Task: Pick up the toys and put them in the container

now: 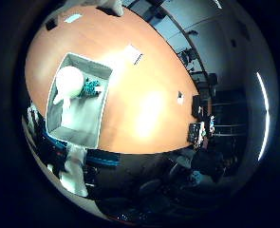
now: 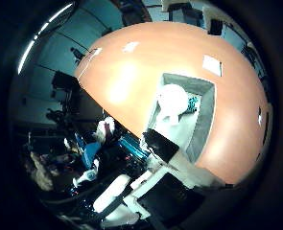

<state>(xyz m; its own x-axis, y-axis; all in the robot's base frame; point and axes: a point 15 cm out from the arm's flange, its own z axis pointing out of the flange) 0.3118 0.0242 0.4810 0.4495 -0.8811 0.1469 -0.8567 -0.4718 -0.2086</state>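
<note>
The orange desk (image 1: 144,109) carries the grey container (image 1: 78,102), well below the palm, holding a white round toy (image 1: 69,81) touching a smaller teal toy (image 1: 89,88), while the hand's (image 2: 146,187) finger state cannot be determined.

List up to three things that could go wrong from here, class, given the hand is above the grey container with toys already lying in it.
1. The white round toy leans on the container wall; another drop might knock it over the rim.
2. The grey container sits near the orange table's edge, so a descending hand could nudge it off.
3. The teal toy lies partly under the white one, hard to check.
</note>
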